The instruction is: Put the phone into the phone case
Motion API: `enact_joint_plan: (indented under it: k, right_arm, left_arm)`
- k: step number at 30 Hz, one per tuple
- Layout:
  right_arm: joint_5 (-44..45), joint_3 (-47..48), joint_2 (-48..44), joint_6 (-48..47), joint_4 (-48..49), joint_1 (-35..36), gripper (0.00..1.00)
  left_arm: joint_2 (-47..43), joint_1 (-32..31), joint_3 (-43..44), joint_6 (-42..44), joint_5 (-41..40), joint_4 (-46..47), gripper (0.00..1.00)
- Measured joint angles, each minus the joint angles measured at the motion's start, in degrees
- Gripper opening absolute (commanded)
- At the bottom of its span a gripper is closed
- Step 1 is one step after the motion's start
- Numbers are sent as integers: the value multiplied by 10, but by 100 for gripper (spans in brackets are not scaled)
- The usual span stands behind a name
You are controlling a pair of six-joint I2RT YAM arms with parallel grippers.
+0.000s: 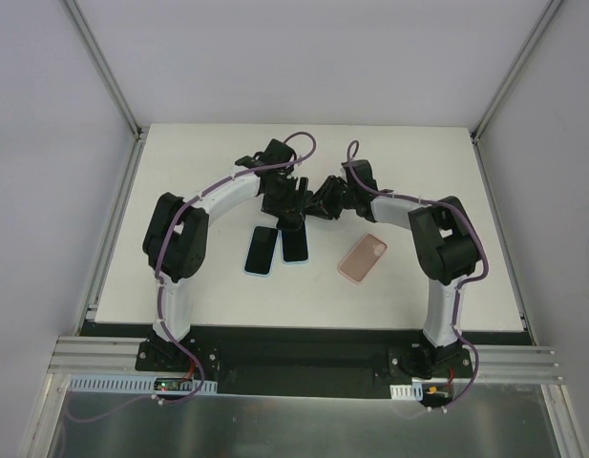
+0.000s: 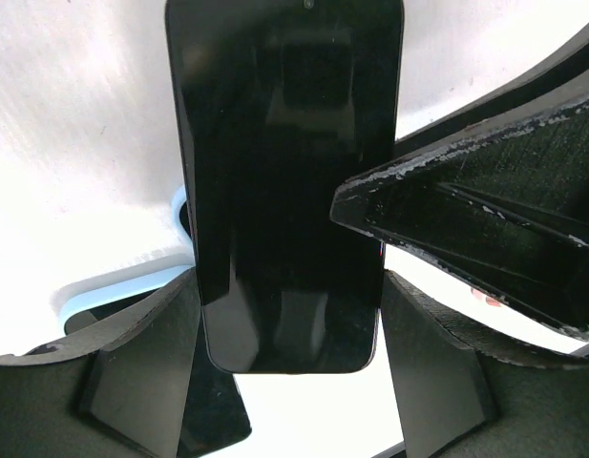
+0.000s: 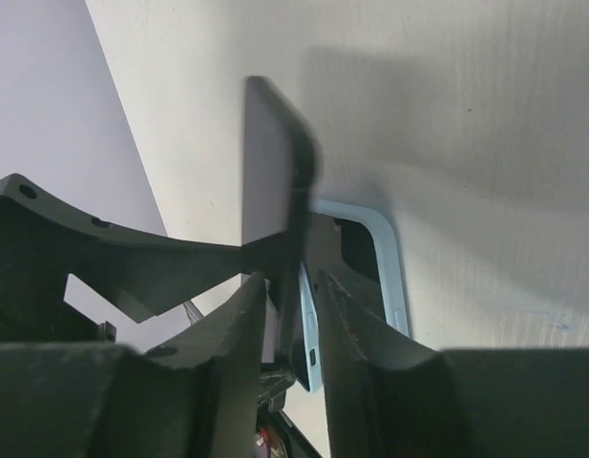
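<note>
The black phone (image 1: 294,246) hangs tilted just above the table, and my left gripper (image 1: 292,221) is shut on its long edges. In the left wrist view the phone (image 2: 284,191) fills the span between both fingers (image 2: 132,382). Beside and partly under it lies a light blue phone case (image 1: 261,251), open side up, its rim (image 2: 113,296) showing at the left. My right gripper (image 1: 311,208) reaches in from the right. Its fingers straddle the phone (image 3: 270,162) edge-on, open with a narrow gap (image 3: 292,286). The blue case (image 3: 394,267) lies just beyond.
A pink translucent case (image 1: 362,258) lies on the white table between the arms. The two arms meet close together at mid-table, and the right arm's finger (image 2: 466,219) crosses the left wrist view. Grey walls stand around the table (image 1: 428,162).
</note>
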Motion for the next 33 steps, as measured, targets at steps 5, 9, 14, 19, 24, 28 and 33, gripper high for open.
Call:
enact_joint_plan:
  k: [5, 9, 14, 19, 24, 28, 33]
  right_arm:
    - [-12, 1, 0, 7, 9, 0, 1]
    - [-16, 0, -1, 7, 10, -1, 1]
    - [-13, -21, -19, 0, 14, -5, 2]
    - [-10, -85, -75, -26, -7, -32, 2]
    - [14, -140, -175, -89, -90, -75, 1]
    - [63, -178, -283, -151, -191, -96, 2]
    - [113, -227, -402, -200, -290, -111, 1]
  left_arm:
    - [-1, -4, -6, -5, 3, 4, 42]
    - [-6, -3, -12, -13, 8, 9, 75]
    - [-27, -6, -27, -17, 22, 17, 91]
    - [-76, -15, -44, -18, 46, 23, 93]
    - [-120, -27, -66, -19, 62, 30, 86]
    - [-129, -51, -81, -21, 62, 35, 76]
    - [-128, -87, -92, -31, 57, 41, 61]
